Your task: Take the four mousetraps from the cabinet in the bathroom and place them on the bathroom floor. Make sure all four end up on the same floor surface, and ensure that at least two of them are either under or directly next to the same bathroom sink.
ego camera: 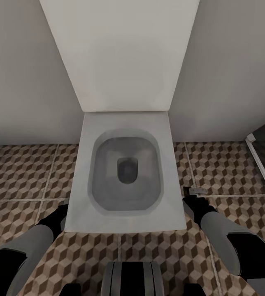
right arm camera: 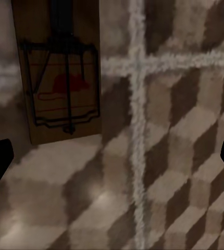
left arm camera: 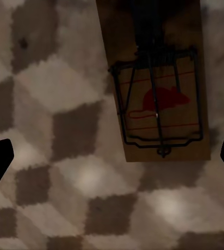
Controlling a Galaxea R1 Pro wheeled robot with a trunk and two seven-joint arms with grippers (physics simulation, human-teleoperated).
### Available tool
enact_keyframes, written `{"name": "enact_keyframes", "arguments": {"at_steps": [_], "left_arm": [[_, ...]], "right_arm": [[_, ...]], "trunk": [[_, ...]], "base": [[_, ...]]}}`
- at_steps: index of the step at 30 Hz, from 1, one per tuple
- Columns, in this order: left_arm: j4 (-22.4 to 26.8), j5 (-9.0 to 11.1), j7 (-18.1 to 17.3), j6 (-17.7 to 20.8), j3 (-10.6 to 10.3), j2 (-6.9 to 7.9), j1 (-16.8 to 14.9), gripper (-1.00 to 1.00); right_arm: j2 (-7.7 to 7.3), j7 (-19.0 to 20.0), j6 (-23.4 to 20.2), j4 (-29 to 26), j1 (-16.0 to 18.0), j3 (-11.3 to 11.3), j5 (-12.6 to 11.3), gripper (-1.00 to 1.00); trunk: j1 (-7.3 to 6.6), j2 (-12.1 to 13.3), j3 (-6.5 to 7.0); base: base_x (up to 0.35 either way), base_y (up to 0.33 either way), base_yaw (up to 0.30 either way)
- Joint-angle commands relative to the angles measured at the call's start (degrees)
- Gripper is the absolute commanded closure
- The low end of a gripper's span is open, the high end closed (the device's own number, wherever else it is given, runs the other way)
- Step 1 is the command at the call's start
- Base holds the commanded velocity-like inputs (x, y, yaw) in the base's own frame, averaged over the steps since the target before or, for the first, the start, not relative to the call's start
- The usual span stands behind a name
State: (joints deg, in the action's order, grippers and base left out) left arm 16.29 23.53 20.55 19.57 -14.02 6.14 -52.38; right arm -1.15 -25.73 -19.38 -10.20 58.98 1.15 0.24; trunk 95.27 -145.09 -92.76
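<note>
- Left pincer (left arm camera: 112,156): fingertips spread wide at the frame edges, holding nothing. A mousetrap (left arm camera: 156,83) lies flat on the bathroom floor (left arm camera: 65,172) just ahead of it.
- Right pincer (right arm camera: 112,156): also wide open and empty, with a second mousetrap (right arm camera: 60,78) on the tiles beside a grout line.
- Both arms reach down either side of the toilet (ego camera: 126,172), landmark between them.

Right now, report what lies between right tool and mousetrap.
Only bare bathroom floor, seen in the right wrist view between the open right tool and the mousetrap.
</note>
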Motion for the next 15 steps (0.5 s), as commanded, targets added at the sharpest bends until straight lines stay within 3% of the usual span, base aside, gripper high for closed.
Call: {"name": "enact_keyframes", "arguments": {"at_steps": [1,8,15], "left_arm": [[0.1,0.5,0.4,0.3,-0.5,0.06,0.0,-1.0],[0.1,0.5,0.4,0.3,-0.5,0.1,0.0,-1.0],[0.1,0.5,0.4,0.4,-0.5,0.1,0.0,-1.0]], "right_arm": [[0.0,-0.1,-0.4,-0.1,0.0,0.1,0.0,-1.0],[0.01,-0.1,-0.3,-0.1,-0.1,0.2,0.0,-1.0],[0.03,-0.1,-0.2,-0.1,-0.1,0.2,0.0,-1.0]], "trunk": [[-0.01,0.0,-0.03],[-0.01,0.0,-0.03],[-0.01,0.0,-0.03]], "base": [[0.0,0.0,0.0],[-0.053,0.0,0.0],[-0.249,0.0,0.0]]}}
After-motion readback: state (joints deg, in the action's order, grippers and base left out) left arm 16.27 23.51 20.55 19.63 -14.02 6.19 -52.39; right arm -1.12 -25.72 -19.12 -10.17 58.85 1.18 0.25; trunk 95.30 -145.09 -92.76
